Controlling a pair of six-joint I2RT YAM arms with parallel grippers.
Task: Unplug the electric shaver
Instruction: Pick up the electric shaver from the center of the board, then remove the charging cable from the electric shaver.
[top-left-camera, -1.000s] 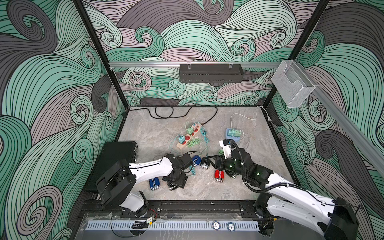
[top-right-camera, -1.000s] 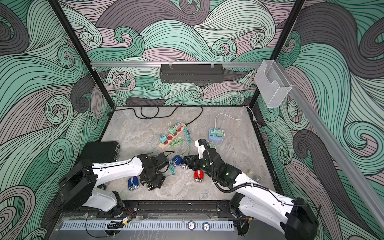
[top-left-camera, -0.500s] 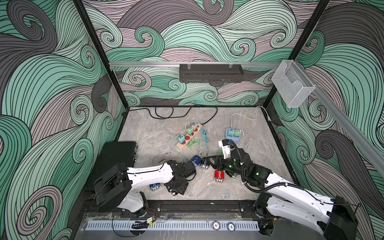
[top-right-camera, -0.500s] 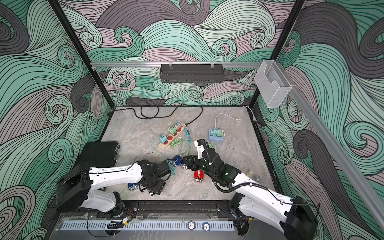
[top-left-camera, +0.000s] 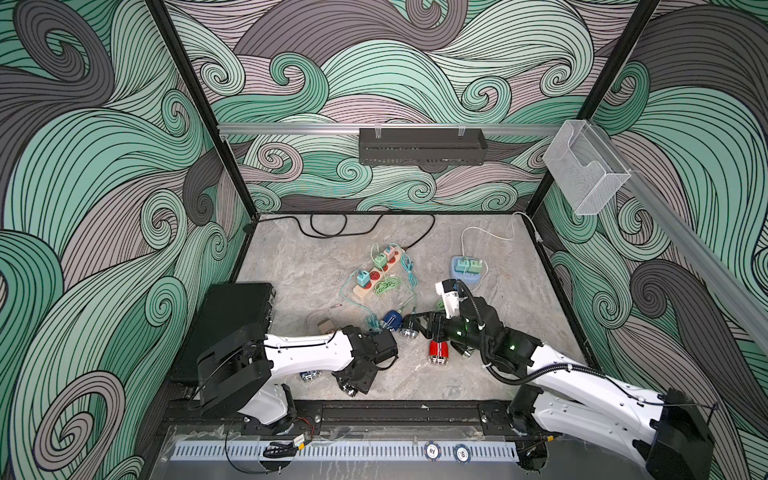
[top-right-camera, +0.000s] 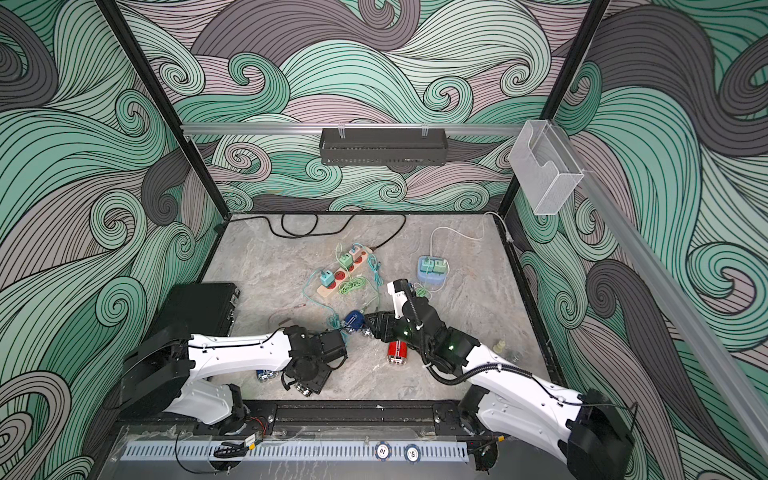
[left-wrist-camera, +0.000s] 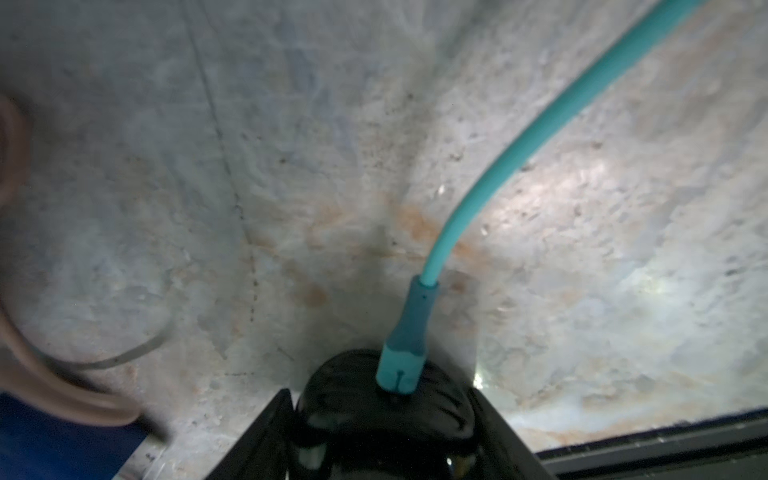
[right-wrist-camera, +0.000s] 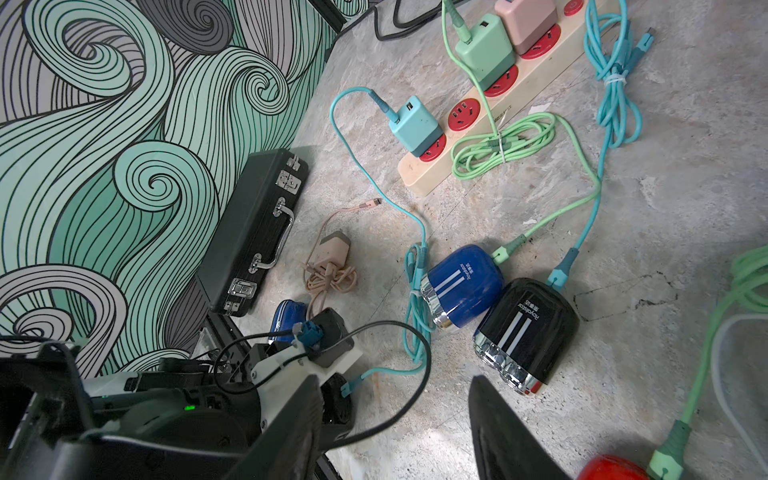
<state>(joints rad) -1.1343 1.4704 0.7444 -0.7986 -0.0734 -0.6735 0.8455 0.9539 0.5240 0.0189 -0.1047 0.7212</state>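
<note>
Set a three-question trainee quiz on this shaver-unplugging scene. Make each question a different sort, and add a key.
1. True or false: a teal cable is plugged into the black shaver that sits between the fingers of the left gripper.
2. Multiple choice: in the right wrist view, what colour is the cable entering the blue shaver, the one lying against a second black shaver? A pale green; B pink; C white.
3. Short answer: how many chargers sit in the power strip?
Key: 1 true; 2 A; 3 three.
</note>
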